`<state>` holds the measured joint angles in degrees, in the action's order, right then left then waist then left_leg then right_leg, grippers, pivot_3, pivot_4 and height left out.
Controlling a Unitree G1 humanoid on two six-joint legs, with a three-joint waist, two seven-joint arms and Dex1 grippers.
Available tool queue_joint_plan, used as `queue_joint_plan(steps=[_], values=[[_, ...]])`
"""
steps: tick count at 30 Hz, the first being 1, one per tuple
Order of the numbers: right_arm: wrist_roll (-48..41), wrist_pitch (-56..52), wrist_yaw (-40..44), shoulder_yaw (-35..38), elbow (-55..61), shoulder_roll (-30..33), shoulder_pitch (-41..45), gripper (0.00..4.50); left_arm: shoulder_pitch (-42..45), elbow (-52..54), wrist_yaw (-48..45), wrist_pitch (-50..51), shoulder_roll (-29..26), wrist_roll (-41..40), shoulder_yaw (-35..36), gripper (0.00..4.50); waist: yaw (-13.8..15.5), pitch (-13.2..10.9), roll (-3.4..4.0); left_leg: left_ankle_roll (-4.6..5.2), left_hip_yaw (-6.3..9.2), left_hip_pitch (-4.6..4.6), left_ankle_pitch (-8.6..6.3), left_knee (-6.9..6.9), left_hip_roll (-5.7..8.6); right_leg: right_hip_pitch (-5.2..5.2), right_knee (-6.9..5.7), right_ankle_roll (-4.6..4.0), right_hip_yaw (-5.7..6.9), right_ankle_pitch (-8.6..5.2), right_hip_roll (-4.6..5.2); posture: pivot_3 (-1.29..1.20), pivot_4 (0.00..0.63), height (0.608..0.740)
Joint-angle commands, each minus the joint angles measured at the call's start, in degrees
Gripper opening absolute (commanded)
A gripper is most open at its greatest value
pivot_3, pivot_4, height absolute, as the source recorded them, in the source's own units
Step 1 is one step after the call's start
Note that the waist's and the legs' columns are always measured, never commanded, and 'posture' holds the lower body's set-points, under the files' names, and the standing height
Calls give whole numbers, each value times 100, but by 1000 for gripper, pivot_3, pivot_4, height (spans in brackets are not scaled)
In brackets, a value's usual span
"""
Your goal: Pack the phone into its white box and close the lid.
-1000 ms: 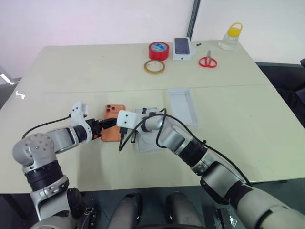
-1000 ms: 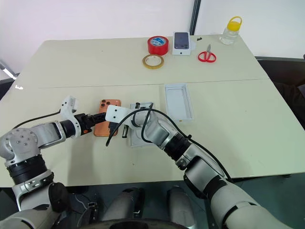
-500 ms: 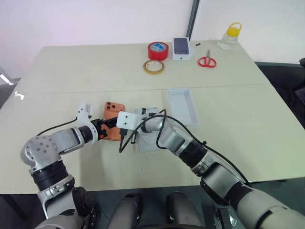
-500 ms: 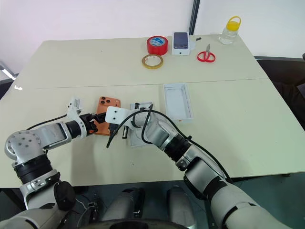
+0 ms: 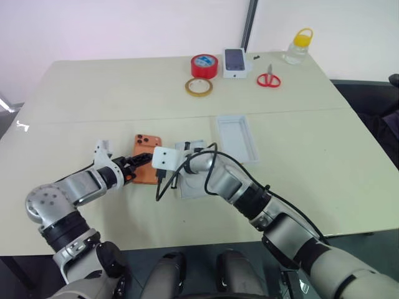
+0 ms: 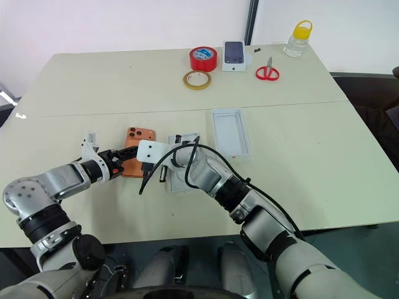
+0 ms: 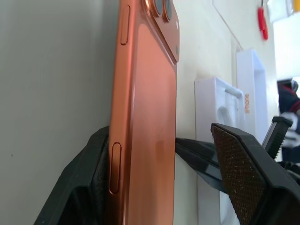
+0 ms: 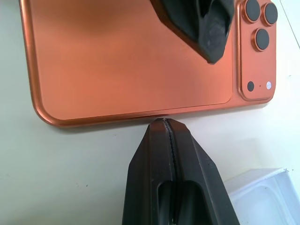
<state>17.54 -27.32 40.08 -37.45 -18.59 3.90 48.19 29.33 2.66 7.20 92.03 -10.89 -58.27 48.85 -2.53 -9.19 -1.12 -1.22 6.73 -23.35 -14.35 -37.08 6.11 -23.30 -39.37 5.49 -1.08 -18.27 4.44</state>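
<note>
**Phone between both grippers, not yet in the box**

Phone [image 5: 146, 167] lies back up on the table [image 5: 87, 93], with the camera lenses at its far corner. From my head view it is at about 9 o'clock from the box [image 5: 194, 177], just beside it but apart.

My left gripper [image 5: 138, 165] is at the phone's near-left part. In the left wrist view one finger [image 7: 82, 183] lies against the phone's edge, beside a side button, and the other finger [image 7: 243, 168] stands away from the orange back with a gap. So the jaws are about half open around the phone, and I cannot say they are pinching it.

My right gripper [image 8: 166, 126] is fully closed, the two fingers pressed together. In the right wrist view its tip is at the phone's long edge; I cannot tell if it really touches. A white corner of the box shows near it.

The lid [image 5: 237, 137] lies open side up at about 2 o'clock from the box, close to it.

At the far side of the table, around 12 o'clock, I see a red tape roll [image 5: 205, 64], a tan tape ring [image 5: 199, 87], a small white box with a phone picture [image 5: 235, 62], red scissors [image 5: 269, 78] and a bottle with yellow cap [image 5: 297, 45].
</note>
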Motion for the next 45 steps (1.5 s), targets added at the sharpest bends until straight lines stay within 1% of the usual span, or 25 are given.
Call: queue_joint_plan(steps=[1, 2, 4, 11, 14, 16, 18, 19, 21, 23, 26, 27, 29, 31, 38, 40, 41, 43, 45], values=[[25, -12, 26, 132, 348, -27, 67, 0, -9, 131, 258, 47, 144, -350, 284, 1402, 3, -1, -2, 0, 0, -1, 0, 0, 0, 0, 0, 0, 0, 0, 0, 0, 150, 740], [33, -23, 30, 142, 375, -22, 79, 0, -20, 145, 318, 47, 168, -404, 298, 858, 5, -1, -4, 0, 0, -1, 0, -1, 0, -1, 0, 0, 0, 0, 0, 0, 150, 740], [42, -56, 47, 168, 458, 5, 100, 0, -19, 147, 430, 47, 205, -514, 342, 20, 1, 2, -8, 0, 0, -1, 0, -2, 0, 1, 0, 0, 1, 0, 0, 0, 150, 740], [38, -346, 217, 334, 1147, 284, 99, 0, 5, 101, 344, 46, 53, -943, 435, 20, 4, 1, -9, -1, -1, -2, 0, -1, -1, -2, -3, 0, -1, 0, -1, 0, 150, 740], [-185, -764, 439, 677, 1846, 506, 71, 0, 58, 133, 317, -35, 83, -1404, 523, 20, 15, -1, -12, -1, 0, -7, 0, -1, -1, -6, -2, 0, -1, 0, -1, 0, 150, 740], [-403, -1034, 619, 955, 2316, 707, 18, 0, 45, 246, 341, -113, 57, -1646, 411, 20, 22, -2, -13, -1, 0, -9, 0, -2, 0, -5, 0, 0, 0, 0, 0, 0, 150, 740], [-655, -1257, 794, 1234, 2725, 936, -71, 0, 15, 322, 519, -252, 104, -1991, 292, 20, 33, -2, -14, -1, 0, -9, 0, -1, 0, -4, 2, 0, 0, 0, 0, 0, 150, 740], [-763, -1306, 894, 1397, 2904, 1147, -160, 0, -22, 388, 734, -346, 213, -2241, 176, 20, 39, -2, -14, -1, 0, -9, 0, -1, 0, -3, 2, 0, 0, 0, 0, 0, 150, 740], [-878, -1362, 1004, 1627, 3115, 1524, -313, 0, -185, 565, 1178, -599, 406, -2749, -185, 20, 83, -1, -15, -1, 0, -9, 0, -2, 1, 1, 6, 0, 0, 0, 2, 0, 150, 740], [-927, -1361, 1056, 1846, 3179, 1971, -494, 0, -513, 866, 1671, -857, 628, -3248, -857, 20, 156, -1, -15, 1, -1, -8, -1, -4, 2, 5, 12, 1, -1, 1, 5, 0, 150, 740], [-1021, -1363, 1031, 2010, 3175, 2338, -661, 0, -970, 1184, 2425, -1587, 742, -4095, -1816, 20, 170, -3, -18, 4, -6, -9, -3, -2, 3, 4, 16, 4, -7, 2, 6, 0, 150, 740], [-1032, -1368, 1005, 2044, 3157, 2420, -710, 0, -1105, 1279, 2635, -1793, 781, -4246, -2113, 20, 155, -4, -19, 4, -8, -9, -3, -1, 1, 1, 13, 4, -9, 2, 5, 0, 150, 740], [-1048, -1403, 953, 2062, 3166, 2513, -777, 0, -1339, 1413, 2957, -2216, 736, -4517, -2617, 20, 144, -4, -19, 3, -11, -8, -2, 0, -3, -2, 10, 4, -13, 2, 1, 0, 150, 740], [-1065, -1429, 913, 2058, 3185, 2555, -807, 0, -1488, 1495, 3148, -2611, 596, -4755, -2977, 20, 146, -3, -19, 3, -13, -7, -2, 1, -4, -2, 8, 4, -16, 2, 0, 0, 150, 740], [-1082, -1514, 790, 2031, 3187, 2585, -878, 0, -1643, 1487, 3310, -3598, 123, -5017, -3735, 20, 195, -3, -19, 3, -15, -7, -2, -1, -1, 0, 13, 3, -18, 2, 2, 0, 150, 740], [-1088, -1507, 769, 2013, 3173, 2593, -879, 0, -1649, 1532, 3299, -3800, 30, -5074, -3894, 975, 198, -3, -19, 3, -15, -8, -2, -1, -1, 0, 15, 3, -17, 2, 2, 0, 150, 740], [-1088, -1499, 759, 2001, 3167, 2600, -879, 0, -1653, 1561, 3274, -3884, -7, -5094, -3973, 1214, 195, -3, -19, 3, -15, -8, -2, -1, -1, 1, 15, 3, -17, 2, 2, 0, 150, 740], [-1083, -1485, 738, 1979, 3144, 2605, -873, 0, -1679, 1615, 3255, -4042, -51, -5108, -4142, 2137, 193, -3, -19, 3, -15, -8, -2, 0, -1, 1, 15, 3, -17, 2, 2, 0, 150, 740], [-1088, -1477, 721, 1963, 3124, 2602, -859, 0, -1714, 1666, 3220, -4114, -138, -5116, -4314, 3191, 188, -3, -19, 3, -15, -8, -2, 0, -1, 1, 15, 3, -17, 2, 2, 0, 150, 740]])
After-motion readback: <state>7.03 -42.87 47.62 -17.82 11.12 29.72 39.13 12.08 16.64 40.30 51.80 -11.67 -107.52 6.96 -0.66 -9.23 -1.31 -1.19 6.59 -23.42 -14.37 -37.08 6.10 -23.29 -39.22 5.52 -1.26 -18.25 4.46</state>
